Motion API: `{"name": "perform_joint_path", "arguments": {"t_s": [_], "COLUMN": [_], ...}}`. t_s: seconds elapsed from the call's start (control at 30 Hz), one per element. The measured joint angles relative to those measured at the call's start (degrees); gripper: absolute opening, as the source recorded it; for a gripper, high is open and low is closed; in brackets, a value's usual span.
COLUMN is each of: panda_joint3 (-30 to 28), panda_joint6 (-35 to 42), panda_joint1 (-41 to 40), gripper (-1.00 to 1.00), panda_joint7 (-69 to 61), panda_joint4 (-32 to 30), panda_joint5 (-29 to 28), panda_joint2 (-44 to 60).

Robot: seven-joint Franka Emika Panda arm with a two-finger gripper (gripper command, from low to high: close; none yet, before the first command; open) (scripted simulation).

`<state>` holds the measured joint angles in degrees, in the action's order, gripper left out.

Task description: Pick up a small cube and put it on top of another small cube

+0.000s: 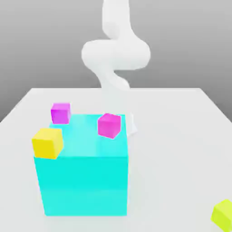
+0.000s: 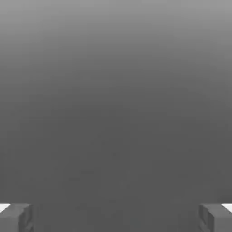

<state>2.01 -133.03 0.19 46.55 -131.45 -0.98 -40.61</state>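
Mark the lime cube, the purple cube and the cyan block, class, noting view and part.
Lime cube [image 1: 222, 216]: exterior view, on its side faces near the picture's corner.
Purple cube [image 1: 60, 114]: exterior view, on its front face.
Cyan block [image 1: 85, 186]: exterior view, on its front face.

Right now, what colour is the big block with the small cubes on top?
Bright cyan, best seen in the exterior view.

White, smooth, jointed robot arm [image 1: 116, 54] rises bent at mid-height, exterior view. Two-finger gripper with grey fingertips [image 2: 116, 218] stands open, fingers wide apart, nothing between them.
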Motion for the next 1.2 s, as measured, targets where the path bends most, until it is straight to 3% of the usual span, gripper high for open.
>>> {"name": "perform_joint_path", "arguments": {"t_s": [0.57, 1.0, 1.13, 1.17, 1.2], "panda_joint3": [12.87, 16.49, 13.74, 12.87, 12.87], "panda_joint6": [-8.65, -15.54, -20.90, -22.16, -22.16], "panda_joint1": [3.24, 11.41, 14.37, 15.09, 15.09], "gripper": [0.00, 0.00, 0.00, -1.00, -1.00], "panda_joint7": [6.80, 10.13, 12.53, 13.07, 13.07], "panda_joint4": [2.20, 3.74, 5.39, 5.79, 5.79], "panda_joint5": [-9.22, -13.58, -16.86, -17.61, -17.61], "panda_joint2": [35.65, 62.11, 70.39, 72.08, 72.08]}}
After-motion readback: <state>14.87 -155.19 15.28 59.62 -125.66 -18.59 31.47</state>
